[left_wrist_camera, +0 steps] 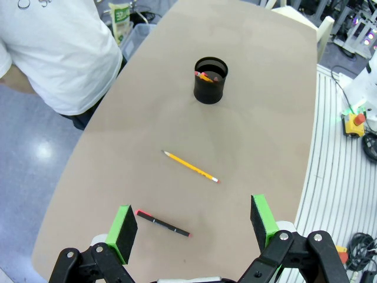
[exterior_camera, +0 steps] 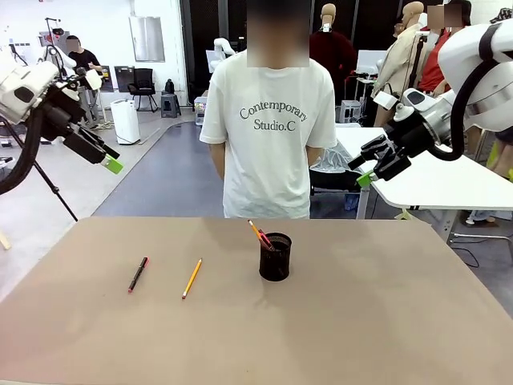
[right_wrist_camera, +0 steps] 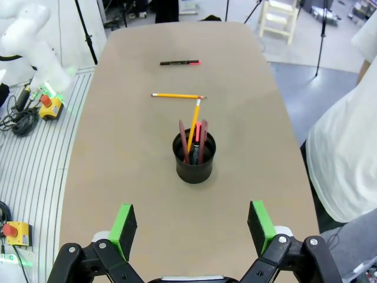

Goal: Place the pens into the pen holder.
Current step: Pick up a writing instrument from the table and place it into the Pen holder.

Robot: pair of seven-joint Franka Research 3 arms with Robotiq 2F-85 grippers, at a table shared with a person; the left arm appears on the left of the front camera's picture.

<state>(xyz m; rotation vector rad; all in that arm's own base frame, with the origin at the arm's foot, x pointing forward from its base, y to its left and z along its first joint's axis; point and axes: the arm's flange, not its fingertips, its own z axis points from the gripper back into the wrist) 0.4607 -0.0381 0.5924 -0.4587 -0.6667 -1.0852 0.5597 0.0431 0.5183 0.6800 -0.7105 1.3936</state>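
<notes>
Left gripper (left_wrist_camera: 193, 226) and right gripper (right_wrist_camera: 193, 227) hang wide open, empty. Red pen (exterior_camera: 138, 274) and pencil (exterior_camera: 191, 278) lie on the counter (exterior_camera: 385, 321) left of the pen holder (exterior_camera: 275, 257); best straddle the pen's middle squarely.

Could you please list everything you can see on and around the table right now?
Table: one, tan, between robot and person.
Pen holder: one, black, near the table's middle.
Pens in holder: several, red and yellow-orange, standing inside.
Red pen: one, red-black, lying left of holder.
Pencil: one, yellow-orange, lying between red pen and holder.
Person: one, white T-shirt, far side.
Left gripper: one, black, green pads, open, raised left.
Right gripper: one, black, green pads, open, raised right.
</notes>
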